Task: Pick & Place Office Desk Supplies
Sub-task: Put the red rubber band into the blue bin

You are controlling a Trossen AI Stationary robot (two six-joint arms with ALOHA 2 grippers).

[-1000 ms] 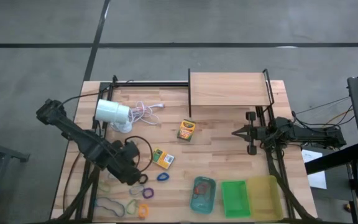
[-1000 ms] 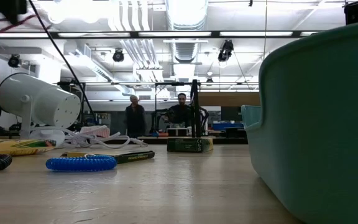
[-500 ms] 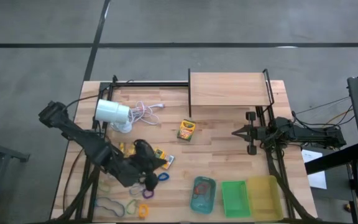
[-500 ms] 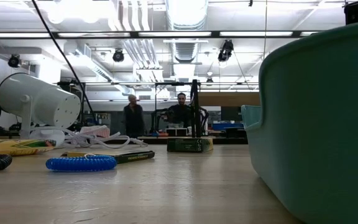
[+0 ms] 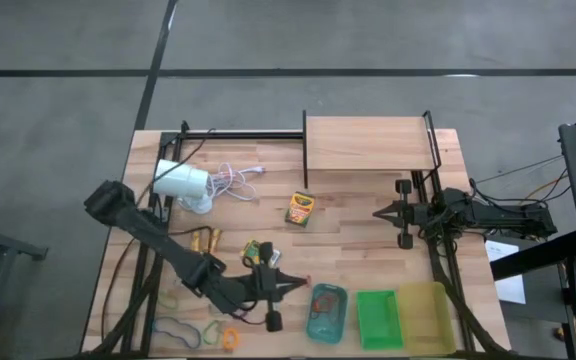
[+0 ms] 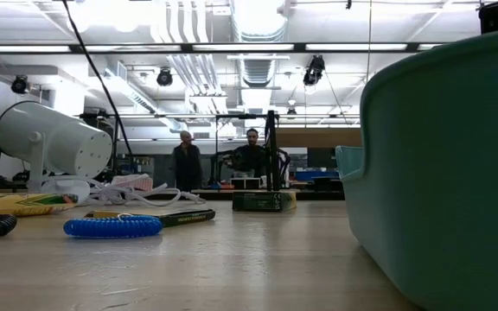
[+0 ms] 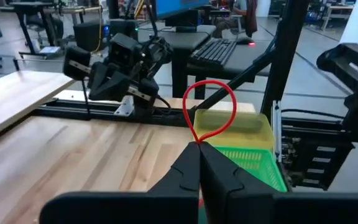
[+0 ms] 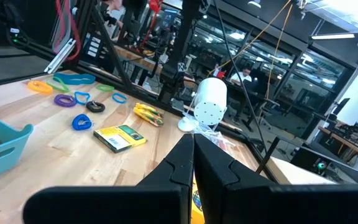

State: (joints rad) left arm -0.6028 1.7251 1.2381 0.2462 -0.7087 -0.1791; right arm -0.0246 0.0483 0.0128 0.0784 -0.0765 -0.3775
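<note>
The left claw (image 7: 199,144) pinches a red loop (image 7: 209,112) beside the teal tray (image 5: 327,312) (right claw (image 5: 380,212) clenched, idle); most loops (image 8: 73,98) remain on the tabletop (image 5: 358,250).

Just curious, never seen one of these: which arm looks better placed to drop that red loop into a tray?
Left. Its pincer is shut on the red loop beside the teal tray; the right pincer waits, shut, by the wooden shelf.
</note>
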